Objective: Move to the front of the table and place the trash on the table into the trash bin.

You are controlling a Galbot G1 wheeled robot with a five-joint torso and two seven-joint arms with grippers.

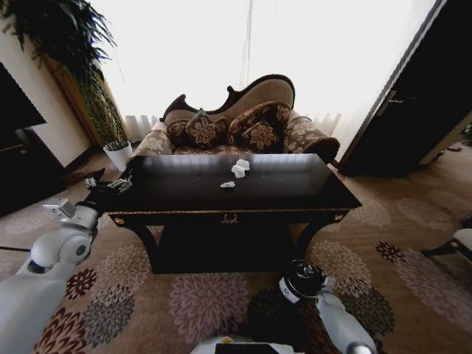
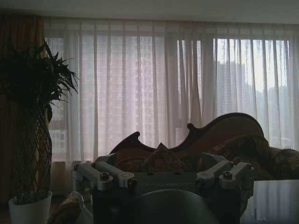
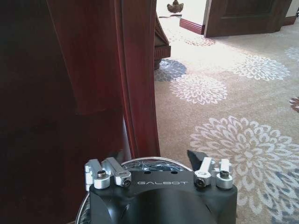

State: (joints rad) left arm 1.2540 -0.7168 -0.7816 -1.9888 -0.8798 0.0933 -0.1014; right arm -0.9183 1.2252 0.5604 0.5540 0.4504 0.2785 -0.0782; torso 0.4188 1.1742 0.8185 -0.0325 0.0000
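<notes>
Right claw (image 3: pixel 155 157) hangs low in the bottom centre of the head view, in front of the worktop (image 1: pixel 287 184). Its dark fingertips (image 3: pixel 196 155) stand apart with nothing between them. Just beneath them curves a pale rim with black inside, the mouth of the trash bin (image 3: pixel 140 162). Most of the bin is cut off behind the claw's body, and in the head view it is only a dark round shape on the floor. "GALBOT" is printed in pale letters on the claw's black housing.

Left claw (image 1: pixel 107 184) is raised at the left of the head view, by the worktop's left front corner. Whether it is apart or together I cannot tell. The lettering on its housing is too dark to read in its wrist view.

On the glossy dark worktop, near its middle, lies the trash: a white crumpled paper wad (image 1: pixel 240 168) and, just in front of it and apart from it, a small grey scrap (image 1: pixel 228 184). A small gold ornament (image 1: pixel 230 218) sits in the centre of the front apron.

Behind the worktop stands a patterned sofa (image 1: pixel 236 122), partly hidden by it. A white plant pot (image 1: pixel 118 155) stands at the upper left.
</notes>
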